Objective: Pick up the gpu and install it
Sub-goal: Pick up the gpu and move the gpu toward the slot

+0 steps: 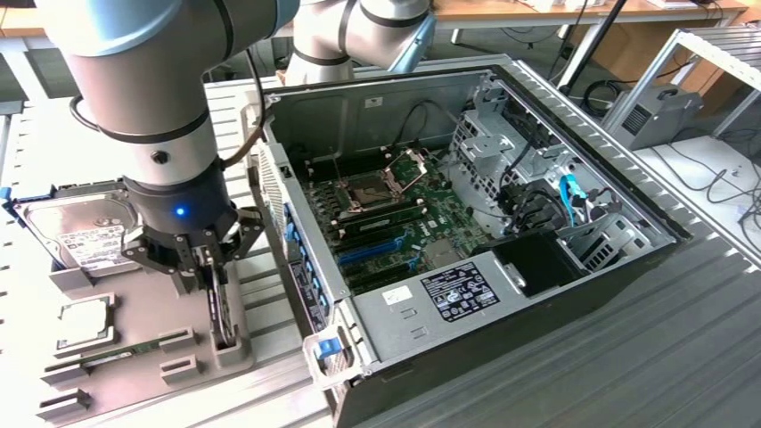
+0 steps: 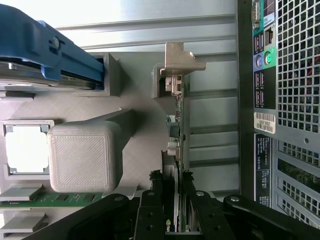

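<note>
Now, claw [image 2: 172, 209] pinching gpu [image 2: 179, 125] from both faces, gpu on edge in grey holder [image 2: 135, 135], computer case [image 2: 295, 75] beside

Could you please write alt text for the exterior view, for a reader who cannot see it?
A robot arm has its claw closed on the gpu, a thin card standing on edge in a grey fixture tray at the exterior view's left of an open computer case. A hard drive sits in the same tray, farther to that left.
</note>
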